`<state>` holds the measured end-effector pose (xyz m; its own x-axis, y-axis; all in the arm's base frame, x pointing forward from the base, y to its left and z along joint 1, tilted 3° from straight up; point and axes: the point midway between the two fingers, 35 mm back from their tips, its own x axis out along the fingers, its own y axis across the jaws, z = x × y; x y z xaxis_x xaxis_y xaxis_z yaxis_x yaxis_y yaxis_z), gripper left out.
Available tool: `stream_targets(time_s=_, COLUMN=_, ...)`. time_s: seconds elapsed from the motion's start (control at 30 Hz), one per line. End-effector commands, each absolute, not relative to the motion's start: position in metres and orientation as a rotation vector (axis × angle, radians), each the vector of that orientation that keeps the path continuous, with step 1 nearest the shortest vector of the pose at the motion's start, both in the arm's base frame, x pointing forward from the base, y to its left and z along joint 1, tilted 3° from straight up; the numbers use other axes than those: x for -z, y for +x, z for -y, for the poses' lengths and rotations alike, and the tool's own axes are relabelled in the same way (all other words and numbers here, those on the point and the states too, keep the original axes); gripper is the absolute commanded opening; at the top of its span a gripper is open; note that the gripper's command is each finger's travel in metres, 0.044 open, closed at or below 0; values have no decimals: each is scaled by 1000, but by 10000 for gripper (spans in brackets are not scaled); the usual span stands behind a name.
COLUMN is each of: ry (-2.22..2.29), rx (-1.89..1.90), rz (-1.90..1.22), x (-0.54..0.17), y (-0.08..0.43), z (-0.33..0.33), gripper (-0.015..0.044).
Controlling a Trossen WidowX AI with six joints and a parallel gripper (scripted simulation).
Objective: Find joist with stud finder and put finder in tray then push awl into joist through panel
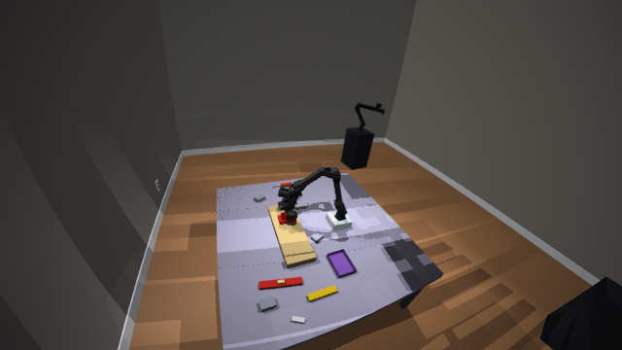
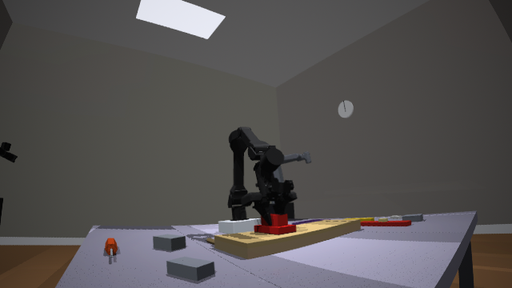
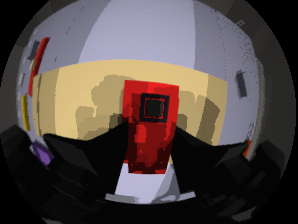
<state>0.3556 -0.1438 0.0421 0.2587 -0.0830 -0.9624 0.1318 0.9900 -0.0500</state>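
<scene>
Currently, the gripper [image 1: 288, 215] [image 2: 273, 218] [image 3: 149, 123] clamps the red stud finder [image 1: 287, 220] [image 2: 276, 229] [image 3: 151, 135] between its jaws, above the tan floor panel [image 1: 290, 241] [image 2: 316, 233] [image 3: 75, 90]'s surface at one end.

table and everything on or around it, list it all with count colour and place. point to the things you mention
stud finder [image 1: 287, 220] [image 2: 275, 229] [image 3: 150, 135]: 1, red, on the panel
panel [image 1: 289, 239] [image 2: 312, 237] [image 3: 75, 80]: 1, tan, mid-table
tray [image 1: 341, 263] [image 3: 41, 154]: 1, purple, beside the panel
orange-handled tool [image 1: 286, 184] [image 2: 111, 246]: 1, orange, far table edge in the top view
long bar [image 1: 292, 282] [image 2: 394, 223] [image 3: 36, 66]: 1, red, past the panel's end
flat bar [image 1: 322, 293] [image 3: 25, 112]: 1, yellow, near the red one
blocks: 4, grey, scattered
small piece [image 1: 298, 320]: 1, white, table's near end
clock [image 2: 346, 109]: 1, white, wall
arm: 1, black, on a white base
end effector [image 1: 288, 214] [image 2: 273, 214] [image 3: 149, 123]: 1, black, shut on the stud finder
</scene>
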Motion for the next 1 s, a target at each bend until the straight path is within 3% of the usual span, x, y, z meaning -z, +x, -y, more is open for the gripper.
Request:
stream_targets(time_s=0.0, ry=41, rx=146, rz=-1302, x=-42, y=356, z=151, gripper=0)
stream_targets(time_s=0.97, ry=37, rx=150, rz=-1303, x=-45, y=350, z=195, gripper=0)
